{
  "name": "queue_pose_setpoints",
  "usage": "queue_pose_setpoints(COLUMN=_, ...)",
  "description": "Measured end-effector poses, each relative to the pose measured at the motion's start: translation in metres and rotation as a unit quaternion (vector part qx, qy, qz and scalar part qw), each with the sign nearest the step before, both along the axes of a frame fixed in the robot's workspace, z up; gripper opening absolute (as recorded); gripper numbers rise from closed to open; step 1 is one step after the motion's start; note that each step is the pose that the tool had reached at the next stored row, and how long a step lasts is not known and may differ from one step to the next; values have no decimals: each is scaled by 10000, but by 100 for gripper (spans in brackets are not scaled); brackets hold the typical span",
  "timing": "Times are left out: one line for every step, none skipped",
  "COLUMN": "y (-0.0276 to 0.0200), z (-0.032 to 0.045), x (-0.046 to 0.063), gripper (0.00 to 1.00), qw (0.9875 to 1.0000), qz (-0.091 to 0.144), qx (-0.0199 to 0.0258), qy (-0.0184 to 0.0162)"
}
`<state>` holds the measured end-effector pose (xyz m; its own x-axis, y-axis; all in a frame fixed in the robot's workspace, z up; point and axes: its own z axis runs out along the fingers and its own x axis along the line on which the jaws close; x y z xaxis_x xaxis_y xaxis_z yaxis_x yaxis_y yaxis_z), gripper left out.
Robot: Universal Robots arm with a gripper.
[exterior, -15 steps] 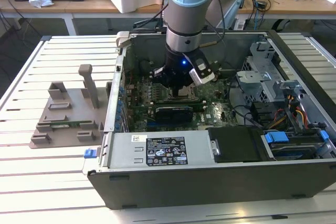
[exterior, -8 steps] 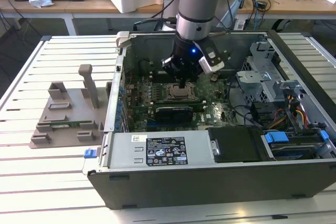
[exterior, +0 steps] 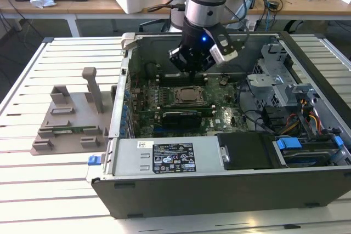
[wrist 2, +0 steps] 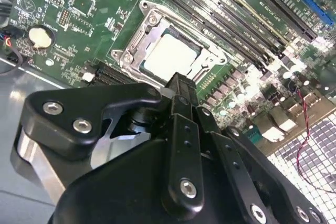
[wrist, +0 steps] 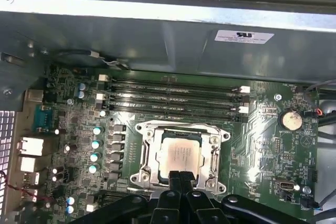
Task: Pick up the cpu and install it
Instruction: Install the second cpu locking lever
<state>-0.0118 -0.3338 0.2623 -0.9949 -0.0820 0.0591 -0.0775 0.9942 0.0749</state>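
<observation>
First wrist view: cpu (wrist: 179, 156) seated in socket (wrist: 181, 129); fingers (wrist: 181, 178) together, empty, above its edge.

Open computer case (exterior: 230, 182) lies on the slatted table (exterior: 49, 190), motherboard (exterior: 148, 110) flat inside it. The cpu (wrist: 180, 156) sits in the socket frame (wrist: 144, 153) mid-board, memory slots (wrist: 173, 98) just beside the socket. Gripper (wrist: 181, 178) hangs over the socket, fingers together. Plastic fixture (exterior: 71, 116) sits on the table at the exterior view's left of the case; drive bay (exterior: 304, 149) at the case's right end.
</observation>
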Motion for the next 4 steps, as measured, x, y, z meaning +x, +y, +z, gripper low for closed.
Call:
queue_pose_setpoints(y=0, z=2, x=0, gripper=11, qw=10000, qz=0, qx=-2, qy=1)
queue_pose_setpoints(y=0, z=2, x=0, gripper=11, qw=10000, qz=0, qx=-2, qy=1)
queue_pose_setpoints(y=0, z=2, x=0, gripper=11, qw=10000, qz=0, qx=-2, qy=1)
queue_pose_setpoints(y=0, z=2, x=0, gripper=11, qw=10000, qz=0, qx=-1, qy=0)
